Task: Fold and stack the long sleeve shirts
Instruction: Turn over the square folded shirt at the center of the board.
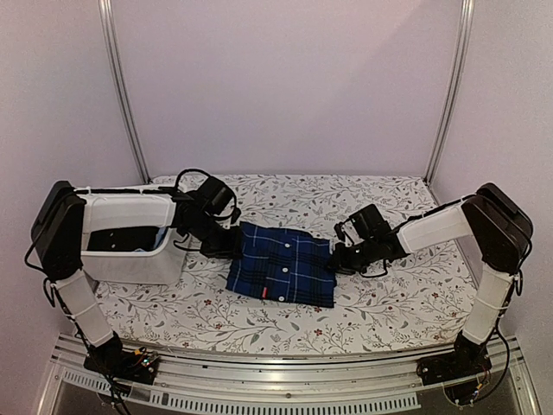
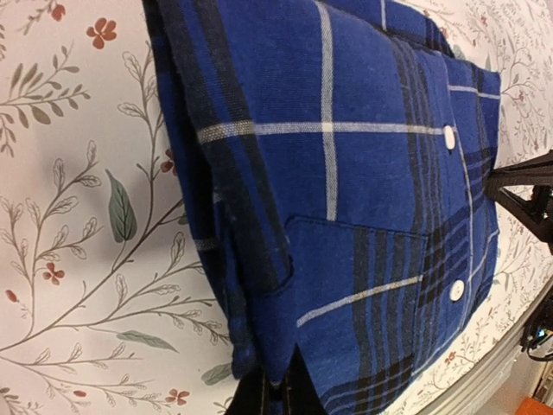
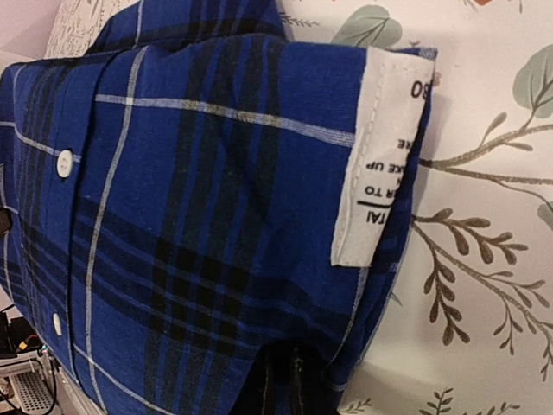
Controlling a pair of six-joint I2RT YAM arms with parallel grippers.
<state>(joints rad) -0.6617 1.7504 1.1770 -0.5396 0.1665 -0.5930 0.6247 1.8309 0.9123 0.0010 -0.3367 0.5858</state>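
Note:
One long sleeve shirt (image 1: 285,264), navy plaid with white buttons, lies folded into a rectangle on the floral table (image 1: 389,303). My left gripper (image 1: 232,245) sits at its left edge. In the left wrist view the shirt (image 2: 346,173) fills much of the frame, and the left gripper (image 2: 281,393) is shut on a point of its hem. My right gripper (image 1: 339,258) is at the shirt's right edge. In the right wrist view the shirt (image 3: 190,216) shows a white care label (image 3: 380,156), and the right gripper (image 3: 289,389) is closing on the folded edge.
A white bin (image 1: 130,259) stands at the left under the left arm, with dark cloth (image 1: 117,238) inside. Metal posts (image 1: 125,95) rise at both back corners. The right arm's black fingers (image 2: 527,194) show beyond the shirt in the left wrist view.

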